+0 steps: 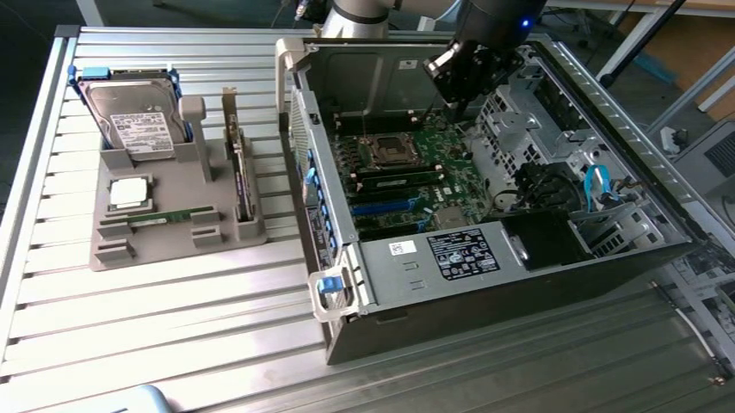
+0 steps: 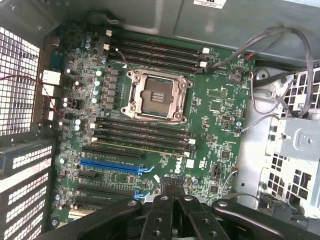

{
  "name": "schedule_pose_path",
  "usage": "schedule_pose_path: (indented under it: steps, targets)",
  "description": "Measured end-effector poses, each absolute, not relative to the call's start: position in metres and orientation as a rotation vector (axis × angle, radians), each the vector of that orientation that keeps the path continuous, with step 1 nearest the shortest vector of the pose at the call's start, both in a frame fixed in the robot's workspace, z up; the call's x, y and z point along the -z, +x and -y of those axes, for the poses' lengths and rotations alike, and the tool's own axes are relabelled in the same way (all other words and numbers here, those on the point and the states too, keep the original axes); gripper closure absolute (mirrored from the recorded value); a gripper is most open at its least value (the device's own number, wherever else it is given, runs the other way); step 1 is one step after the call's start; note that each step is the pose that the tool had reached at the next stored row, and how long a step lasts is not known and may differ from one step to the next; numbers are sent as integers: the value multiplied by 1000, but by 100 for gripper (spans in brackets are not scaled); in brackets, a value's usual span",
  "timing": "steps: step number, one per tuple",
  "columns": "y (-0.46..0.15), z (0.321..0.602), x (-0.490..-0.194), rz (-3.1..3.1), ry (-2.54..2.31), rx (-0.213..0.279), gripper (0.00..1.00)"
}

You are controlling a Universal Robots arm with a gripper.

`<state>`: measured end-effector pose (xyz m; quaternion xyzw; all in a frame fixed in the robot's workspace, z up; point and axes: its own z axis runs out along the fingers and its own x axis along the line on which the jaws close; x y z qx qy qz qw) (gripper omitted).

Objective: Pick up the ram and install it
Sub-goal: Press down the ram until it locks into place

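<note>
The ram (image 1: 170, 216), a thin green stick, lies flat in the grey holder tray (image 1: 172, 249) at the exterior view's left, outside the open computer case (image 1: 505, 258). My gripper (image 1: 462, 105) hangs over the motherboard (image 1: 431, 185) inside the case, far from the tray. In the wrist view its black fingers (image 2: 162, 197) press together with nothing between them, so the gripper (image 2: 170, 186) is shut. The motherboard (image 2: 220, 120) lies below it, with the bare CPU socket (image 2: 156, 96) and long black memory slots (image 2: 145, 131) on both sides. One slot (image 1: 398, 181) near the socket seems to hold a green stick.
On the tray stand a hard drive (image 1: 136, 120), a square silver CPU chip (image 1: 129, 193) and an upright expansion card (image 1: 239, 176). Case walls (image 1: 301, 129), a drive cage (image 1: 522, 116) and loose cables (image 2: 280, 55) ring the motherboard. Ribbed metal table (image 1: 172, 327) extends in front.
</note>
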<state>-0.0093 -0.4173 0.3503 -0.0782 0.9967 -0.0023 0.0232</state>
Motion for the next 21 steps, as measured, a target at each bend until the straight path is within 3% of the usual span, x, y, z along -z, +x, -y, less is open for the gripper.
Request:
schedule_pose_path:
  steps: [21]
  targets:
    - [-9,413,-349,-3133,-213,-5,89]
